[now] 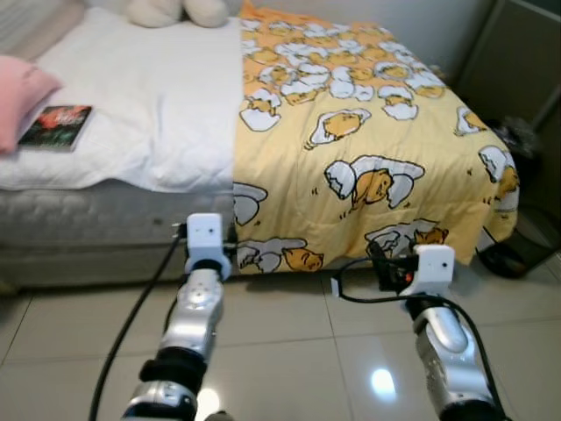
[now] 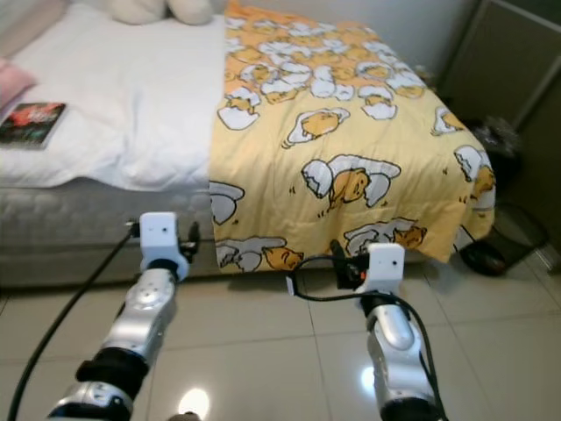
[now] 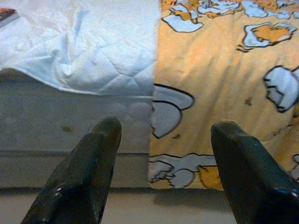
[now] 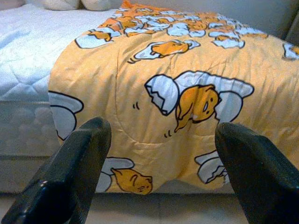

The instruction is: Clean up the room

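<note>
Pale glossy floor tiles [image 1: 289, 324] run up to the side of a bed [image 1: 79, 228], and we stand facing it with both arms raised ahead of us. Our left claw [image 3: 156, 179] hangs spread wide and empty, aimed at the seam where the yellow quilt [image 1: 368, 132] ends and the bare white mattress pad [image 1: 149, 105] begins; the quilt's straight edge falls between its two fingers [image 3: 88, 172] in the wrist view, not yet touched. Our right claw [image 4: 159, 179] is likewise wide apart and empty, pointing at the quilt's overhanging side near the foot of the bed. Further out, the quilt covers only the foot half of the bed; a book [image 1: 55, 127] lies on the uncovered pad beside a pink pillow [image 1: 22, 96], and pale plush toys [image 1: 180, 10] sit at the head.

We judge the next job is to pinch that edge and draw the quilt over the pad. The risks: a claw may bite into the pad along with the quilt and drag both; uneven pulls would skew the cloth; the quilt may bury or sweep off the book; and the cable [image 1: 131, 320] trailing along our left arm could snag.
</note>
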Robot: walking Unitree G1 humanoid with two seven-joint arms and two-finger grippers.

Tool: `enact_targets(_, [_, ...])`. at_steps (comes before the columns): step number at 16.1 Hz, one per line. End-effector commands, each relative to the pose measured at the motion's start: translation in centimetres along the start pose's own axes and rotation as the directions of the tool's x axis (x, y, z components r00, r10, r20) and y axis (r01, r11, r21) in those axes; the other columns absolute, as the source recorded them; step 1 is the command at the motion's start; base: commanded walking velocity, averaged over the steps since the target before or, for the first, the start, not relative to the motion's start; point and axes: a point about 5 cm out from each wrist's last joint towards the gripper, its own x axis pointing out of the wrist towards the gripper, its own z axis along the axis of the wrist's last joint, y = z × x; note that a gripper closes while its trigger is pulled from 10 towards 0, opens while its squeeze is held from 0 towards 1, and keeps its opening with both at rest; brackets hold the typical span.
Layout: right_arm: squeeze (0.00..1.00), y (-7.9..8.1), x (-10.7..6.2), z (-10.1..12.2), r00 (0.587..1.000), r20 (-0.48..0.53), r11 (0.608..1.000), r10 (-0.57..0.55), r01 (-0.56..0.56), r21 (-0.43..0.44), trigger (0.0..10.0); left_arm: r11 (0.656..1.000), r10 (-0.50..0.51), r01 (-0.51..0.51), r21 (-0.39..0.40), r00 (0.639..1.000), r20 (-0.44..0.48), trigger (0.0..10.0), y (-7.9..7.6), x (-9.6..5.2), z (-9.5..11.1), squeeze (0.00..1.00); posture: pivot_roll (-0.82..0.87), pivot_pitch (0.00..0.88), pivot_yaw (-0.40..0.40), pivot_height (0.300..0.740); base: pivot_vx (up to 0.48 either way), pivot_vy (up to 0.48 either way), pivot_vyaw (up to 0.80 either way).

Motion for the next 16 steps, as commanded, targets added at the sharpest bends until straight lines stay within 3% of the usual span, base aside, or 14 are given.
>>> enact_targets(1, [0.00, 0.2, 0.3, 0.7, 1.000, 0.024, 1.000, 0.008, -0.009, 0.014, 10.0, 1.000, -0.002, 0.002, 0.024, 1.000, -0.018, 10.0, 0.0, -0.2, -0.3, 0.00, 0.01, 0.000, -0.051, 0.740, 0.000, -0.480, 0.48])
enact_targets(3, [0.00, 0.2, 0.3, 0.6, 1.000, 0.019, 1.000, 0.008, -0.008, 0.013, 10.0, 0.999, -0.019, 0.019, 0.047, 1.000, -0.004, 10.0, -0.3, 0.0, 0.0, 0.00, 0.02, 0.000, -0.053, 0.740, 0.000, -0.474, 0.48])
enact_targets(6, [0.00, -0.1, 0.4, 0.4, 1.000, 0.008, 0.999, -0.025, 0.025, 0.029, 10.0, 0.998, -0.054, 0.054, 0.012, 0.999, -0.002, 10.0, -0.3, 0.5, 0.5, 0.00, 0.02, 0.000, -0.053, 0.740, 0.000, 0.000, 0.32])
enact_targets(8, [0.00, -0.1, 0.5, 0.5, 1.000, 0.007, 1.000, -0.019, 0.019, 0.012, 10.0, 0.998, -0.067, 0.066, 0.019, 0.998, 0.006, 10.0, -0.4, 0.5, 0.8, 0.00, 0.02, 0.000, -0.054, 0.740, 0.330, -0.345, 0.00])
enact_targets(16, [0.00, -0.3, 0.3, 0.4, 1.000, 0.000, 1.000, -0.024, 0.024, 0.007, 10.0, 0.997, -0.081, 0.081, 0.008, 0.997, 0.007, 10.0, -0.9, 0.9, 1.0, 0.00, 0.00, 0.000, -0.051, 0.740, 0.344, -0.331, 0.60])
